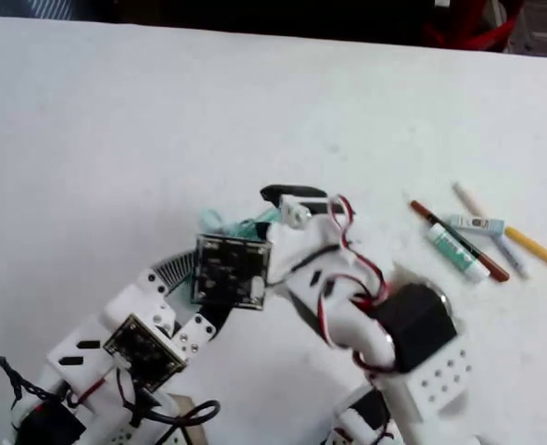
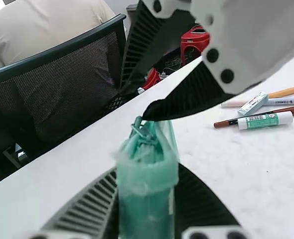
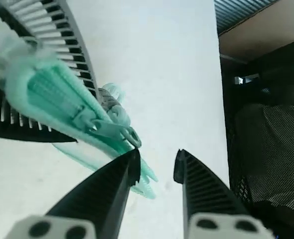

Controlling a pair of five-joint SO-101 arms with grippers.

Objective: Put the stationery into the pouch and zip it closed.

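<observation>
A teal pouch (image 2: 147,174) is pinched upright in my left gripper (image 2: 147,199), whose ribbed fingers (image 2: 87,206) press on both of its sides. The zipper pull (image 2: 141,130) sticks up at the pouch's top end. My right gripper (image 3: 157,162) stands open just beside that pull (image 3: 128,135), one black fingertip (image 3: 133,160) touching the pouch's edge (image 3: 62,99). In the high view both grippers meet at the table's middle, around the pouch (image 1: 241,225). The stationery lies loose on the table to the right: a brown pen (image 1: 459,243), a glue stick (image 1: 457,252), a yellow pencil (image 1: 538,250).
A small white-and-teal item (image 1: 477,224) and a pale pen (image 1: 505,248) lie among the stationery. The white table (image 1: 162,120) stretches wide to the back and left. A black mesh chair (image 2: 57,89) stands beyond the table's edge.
</observation>
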